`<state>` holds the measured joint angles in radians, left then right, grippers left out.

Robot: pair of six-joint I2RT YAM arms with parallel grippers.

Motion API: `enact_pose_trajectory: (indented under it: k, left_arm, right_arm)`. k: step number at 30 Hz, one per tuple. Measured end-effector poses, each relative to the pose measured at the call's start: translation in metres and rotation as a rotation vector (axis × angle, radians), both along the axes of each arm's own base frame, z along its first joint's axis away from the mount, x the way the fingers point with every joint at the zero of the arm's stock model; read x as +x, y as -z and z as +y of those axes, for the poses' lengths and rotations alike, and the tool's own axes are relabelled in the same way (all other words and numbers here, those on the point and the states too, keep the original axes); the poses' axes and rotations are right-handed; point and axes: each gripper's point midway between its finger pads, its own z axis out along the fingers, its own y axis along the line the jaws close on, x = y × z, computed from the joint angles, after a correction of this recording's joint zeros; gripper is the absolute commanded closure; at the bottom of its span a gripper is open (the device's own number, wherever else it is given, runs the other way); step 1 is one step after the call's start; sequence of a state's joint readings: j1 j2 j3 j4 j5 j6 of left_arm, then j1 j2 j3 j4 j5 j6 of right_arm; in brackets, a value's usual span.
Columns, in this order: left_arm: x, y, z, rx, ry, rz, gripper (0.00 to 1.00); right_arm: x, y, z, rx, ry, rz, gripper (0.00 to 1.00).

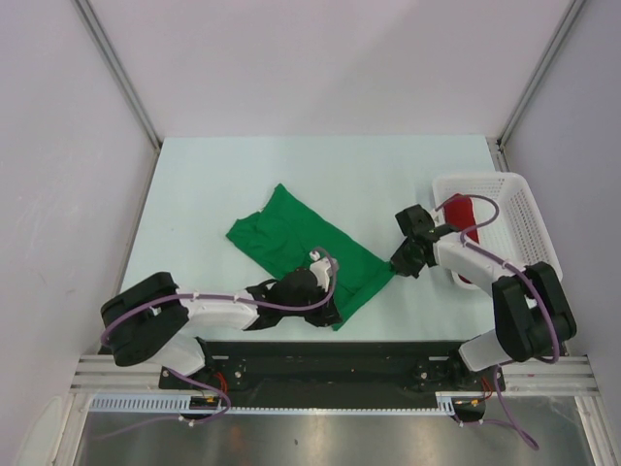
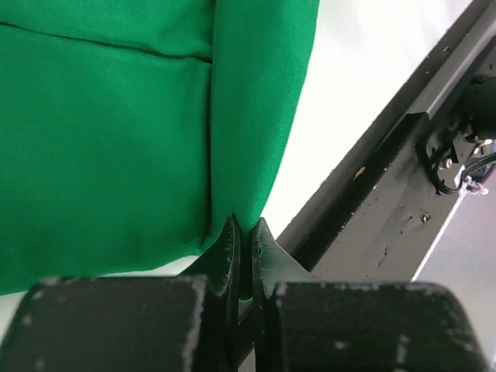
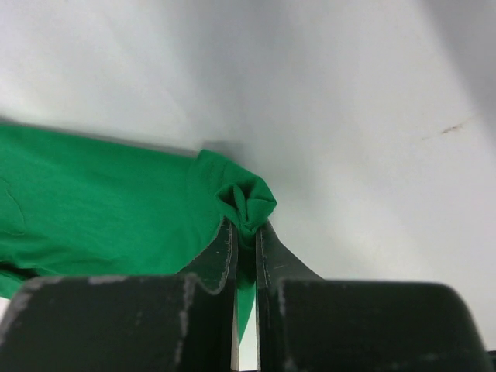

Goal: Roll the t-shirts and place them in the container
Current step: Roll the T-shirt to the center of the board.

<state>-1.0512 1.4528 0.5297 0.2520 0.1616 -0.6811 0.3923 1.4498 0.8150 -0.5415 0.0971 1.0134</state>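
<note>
A bright green t-shirt lies folded in a long strip across the middle of the table, running from back left to front right. My left gripper is shut on its near bottom corner; in the left wrist view the cloth is pinched between the jaws of the gripper. My right gripper is shut on the strip's right corner, which bunches between its jaws in the right wrist view. A red t-shirt lies inside the white basket, partly hidden by my right arm.
The white plastic mesh basket stands at the right edge of the table. The black base rail runs along the table's near edge, close to my left gripper. Grey walls enclose the table on three sides.
</note>
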Motion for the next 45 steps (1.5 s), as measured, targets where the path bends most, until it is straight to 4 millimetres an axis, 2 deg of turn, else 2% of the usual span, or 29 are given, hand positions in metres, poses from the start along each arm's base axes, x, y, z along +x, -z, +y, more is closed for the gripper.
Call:
enact_pose_trajectory:
  k: [5, 13, 21, 26, 32, 33, 37, 41, 45]
  left_arm:
    - [-0.002, 0.0, -0.001, -0.03, -0.001, 0.006, 1.0]
    - [-0.006, 0.0, -0.005, -0.078, -0.007, 0.043, 1.0]
    - [-0.009, 0.006, -0.005, -0.124, -0.041, 0.091, 0.98]
    - [-0.01, 0.006, -0.005, -0.137, -0.058, 0.102, 0.92]
    - [-0.008, 0.007, -0.001, -0.113, -0.079, 0.09, 0.78]
    - [-0.008, 0.007, 0.0, -0.105, -0.083, 0.087, 0.7]
    - [-0.014, 0.008, 0.01, -0.042, -0.074, 0.079, 0.55]
    - [-0.019, 0.007, 0.022, 0.034, -0.062, 0.057, 0.5]
    - [-0.009, -0.013, 0.024, 0.055, -0.07, -0.014, 0.5]
  right_arm:
    - [0.009, -0.005, 0.008, -0.078, -0.037, 0.033, 1.0]
    - [0.012, 0.013, 0.006, -0.275, -0.057, 0.18, 1.0]
    - [0.015, 0.012, 0.009, -0.481, -0.115, 0.271, 1.0]
    - [0.017, 0.012, 0.011, -0.595, -0.139, 0.317, 1.0]
    - [0.019, 0.011, 0.013, -0.728, -0.178, 0.362, 1.0]
    - [0.019, 0.012, 0.013, -0.74, -0.181, 0.363, 1.0]
    - [0.023, 0.011, 0.011, -0.779, -0.184, 0.349, 1.0]
    - [0.031, 0.01, 0.006, -0.821, -0.18, 0.313, 1.0]
    - [0.036, 0.009, 0.004, -0.838, -0.177, 0.288, 1.0]
